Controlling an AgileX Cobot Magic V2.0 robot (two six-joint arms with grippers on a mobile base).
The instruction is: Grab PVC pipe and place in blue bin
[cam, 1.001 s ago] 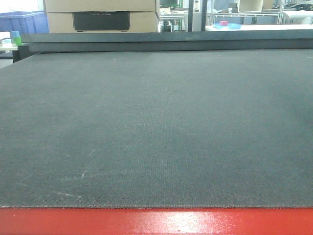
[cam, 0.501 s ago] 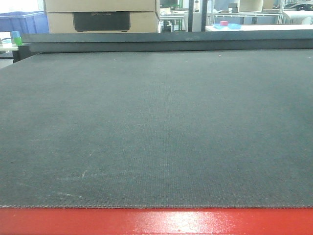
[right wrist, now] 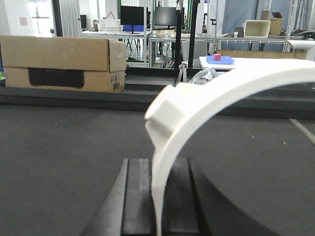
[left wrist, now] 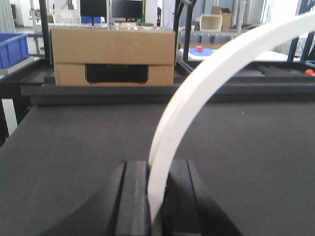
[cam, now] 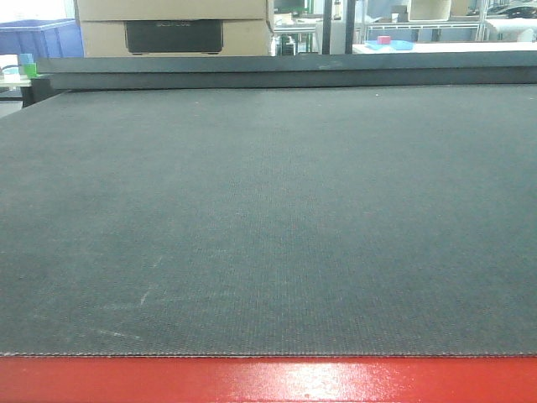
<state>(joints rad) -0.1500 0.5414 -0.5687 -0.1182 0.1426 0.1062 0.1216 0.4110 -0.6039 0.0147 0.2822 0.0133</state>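
Note:
The PVC pipe is out of view in every frame. My left gripper [left wrist: 156,167] holds nothing; a curved flat white strap [left wrist: 197,93] fixed on me arcs up and to the right in front of its black fingers. My right gripper [right wrist: 157,164] likewise holds nothing; a curved white strap [right wrist: 211,93] fixed on me passes in front of it, which carries a blocky white lump [right wrist: 165,115] on its left side. Both grippers are held well back and up, pointing out over the dark mat [cam: 268,218]. Neither gripper shows in the front view. A blue bin [cam: 38,38] stands beyond the table's far left corner, and the left wrist view shows that blue bin [left wrist: 12,48] at its left edge.
A cardboard box [cam: 172,25] with a dark handle slot stands behind the mat's raised far rail [cam: 285,71]. The table's near edge is a red band [cam: 268,379]. Far back right, a blue tray [right wrist: 220,59] holding a red block rests on a white table among shelving.

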